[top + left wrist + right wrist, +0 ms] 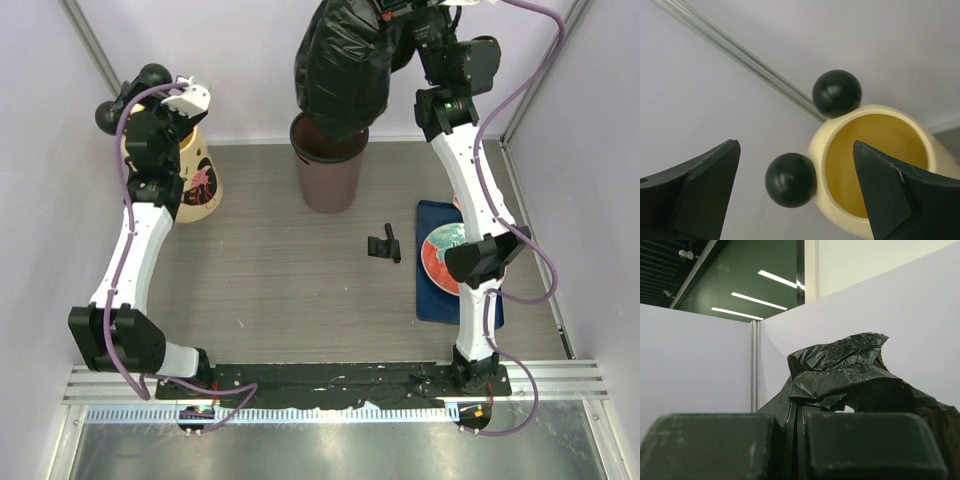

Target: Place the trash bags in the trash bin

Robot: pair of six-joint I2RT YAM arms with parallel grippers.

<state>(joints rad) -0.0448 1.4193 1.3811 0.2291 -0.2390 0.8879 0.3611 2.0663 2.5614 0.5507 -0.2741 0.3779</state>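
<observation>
One trash bag (340,70), black, glossy: pinched shut between the fingers of the right gripper (796,445), arm raised high. Its lower end was seemingly just inside the brown inner bucket (330,185), not yet released. Left gripper (795,150), fingers spread, hovered over the cream trash bin (205,185), which stood well apart.

Robot lab cell: plain white partition panels (250,60) on aluminium posts (754,365) enclose a grey wood-grain surface (280,300); dark industrial ceiling (670,275) with strip lights (775,279) overhead.
</observation>
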